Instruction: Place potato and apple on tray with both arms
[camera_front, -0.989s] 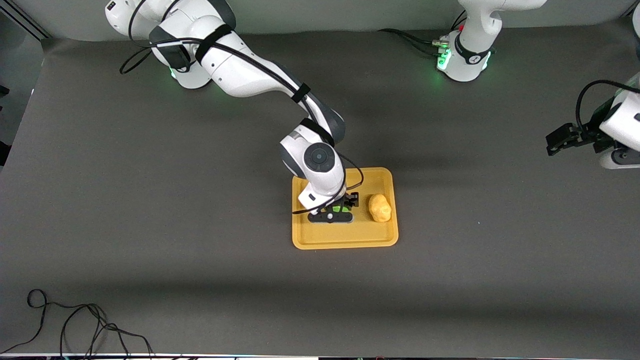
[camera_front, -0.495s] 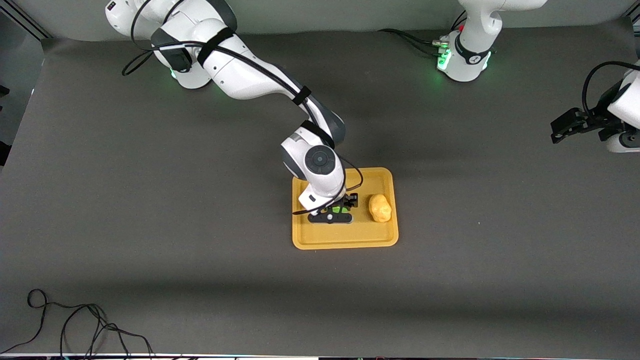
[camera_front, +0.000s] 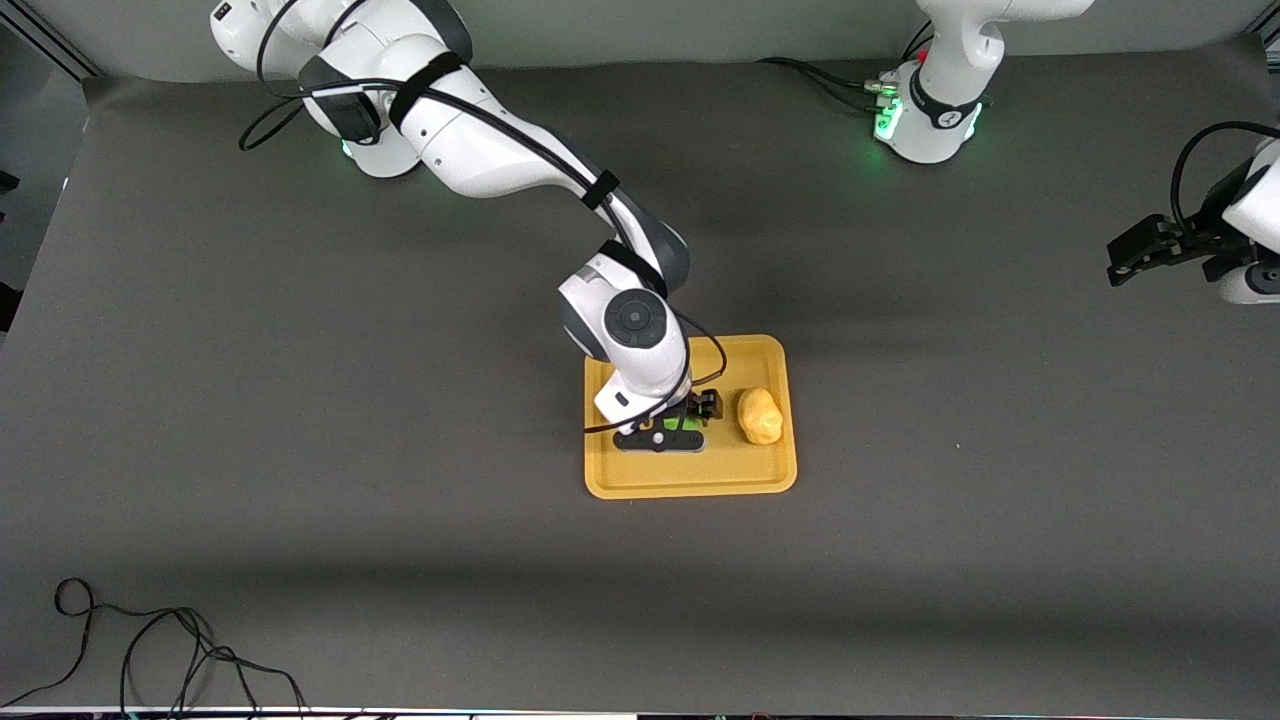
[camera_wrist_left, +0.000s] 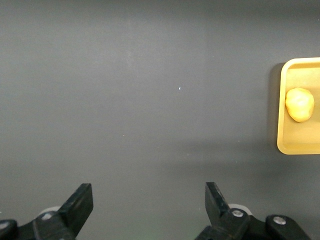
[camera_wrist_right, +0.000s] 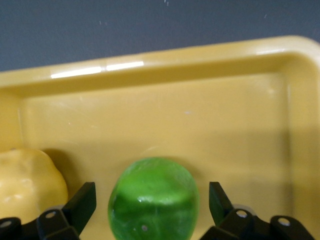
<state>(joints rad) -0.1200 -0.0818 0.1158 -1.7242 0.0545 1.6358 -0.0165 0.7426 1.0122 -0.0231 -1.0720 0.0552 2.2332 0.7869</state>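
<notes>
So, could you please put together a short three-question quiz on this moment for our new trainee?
1. True or false: the potato lies on the tray.
2. Multiple choice: the right gripper is
A) shut on the apple
B) open, with a finger on either side of the apple
C) over bare table
3. Fill in: the left gripper waits open over the ____ toward the left arm's end.

Key:
1. True
2. B
3. Table

tray (camera_wrist_right: 165, 65): glossy plastic | apple (camera_wrist_right: 153, 206): glossy, smooth | potato (camera_wrist_right: 27, 180): matt, lumpy | table (camera_front: 300, 400): matt
</notes>
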